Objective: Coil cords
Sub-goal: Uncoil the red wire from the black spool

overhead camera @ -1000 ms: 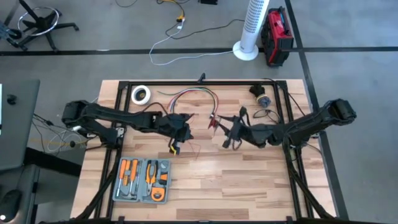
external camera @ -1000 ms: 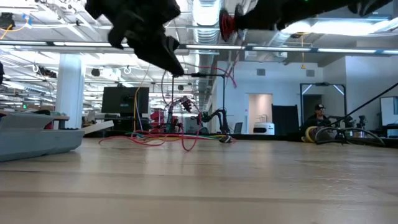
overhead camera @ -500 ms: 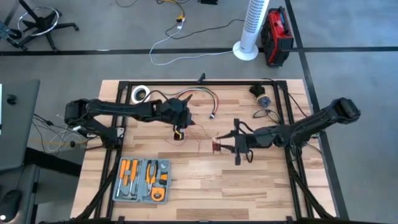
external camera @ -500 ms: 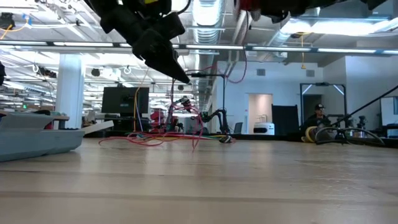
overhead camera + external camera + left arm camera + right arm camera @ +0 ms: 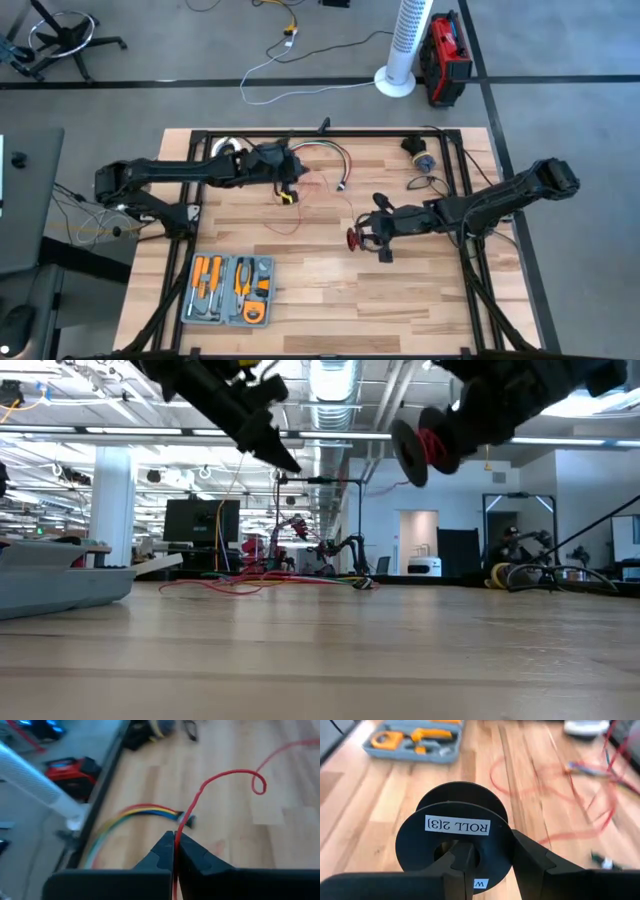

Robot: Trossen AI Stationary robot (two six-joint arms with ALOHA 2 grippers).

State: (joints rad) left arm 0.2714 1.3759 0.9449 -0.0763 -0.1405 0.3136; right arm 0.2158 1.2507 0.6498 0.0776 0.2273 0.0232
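Upper centre of frame: left gripper (image 5: 288, 192) pinches limp, thread-light wire (image 5: 227, 777); right gripper (image 5: 372, 236), mid-frame, clamps spool (image 5: 454, 836). Grip wire near spool.

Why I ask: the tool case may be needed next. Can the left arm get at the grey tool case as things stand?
Probably not right away: the left gripper is shut on the red wire near the table's far side, so it is occupied. The tool case lies unobstructed on its side.
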